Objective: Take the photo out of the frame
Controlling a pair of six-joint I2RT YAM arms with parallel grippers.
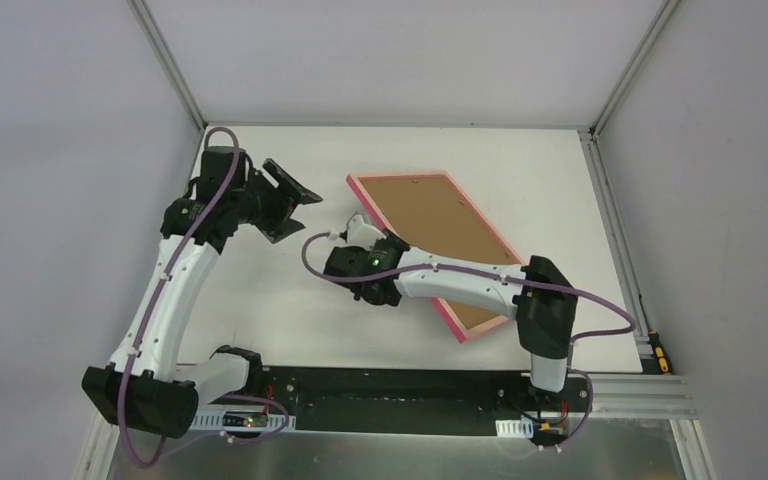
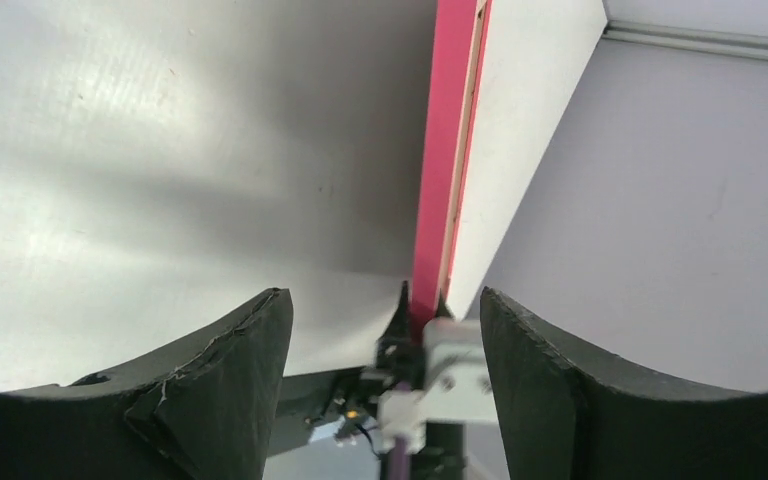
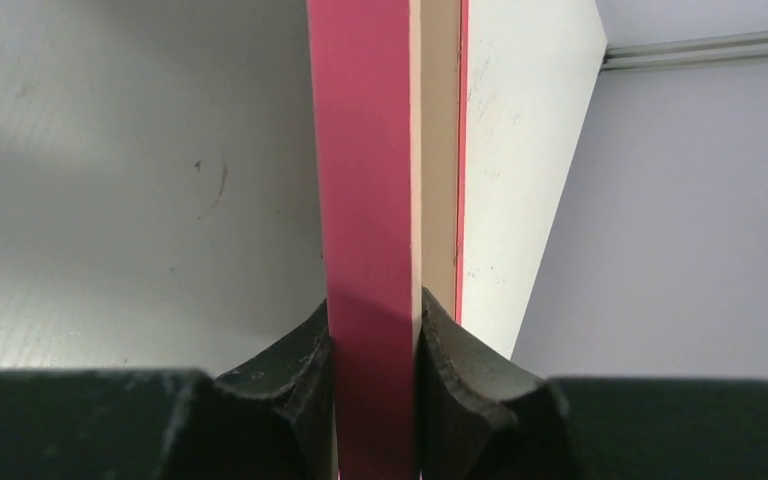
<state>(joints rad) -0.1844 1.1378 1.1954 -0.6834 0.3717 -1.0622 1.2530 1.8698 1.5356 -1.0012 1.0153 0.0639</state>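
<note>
The pink frame [image 1: 475,330] is held tilted above the table, its brown back board [image 1: 430,225] facing the camera. The photo's picture side is hidden. My right gripper [image 1: 362,235] is shut on the frame's left edge; in the right wrist view its pads [image 3: 305,355] press both sides of the pink frame [image 3: 365,150], with the brown board [image 3: 440,130] beside it. My left gripper [image 1: 308,216] is open to the left of the frame, apart from it. In the left wrist view, the left gripper [image 2: 384,295] is open, the frame [image 2: 445,150] edge-on ahead, with nothing between the fingers.
White table [image 1: 290,310] enclosed by grey walls and aluminium rails [image 1: 615,225]. A small yellow and black tool [image 1: 657,355] lies by the right rail. The arm bases sit on the black bar [image 1: 390,395] at the near edge.
</note>
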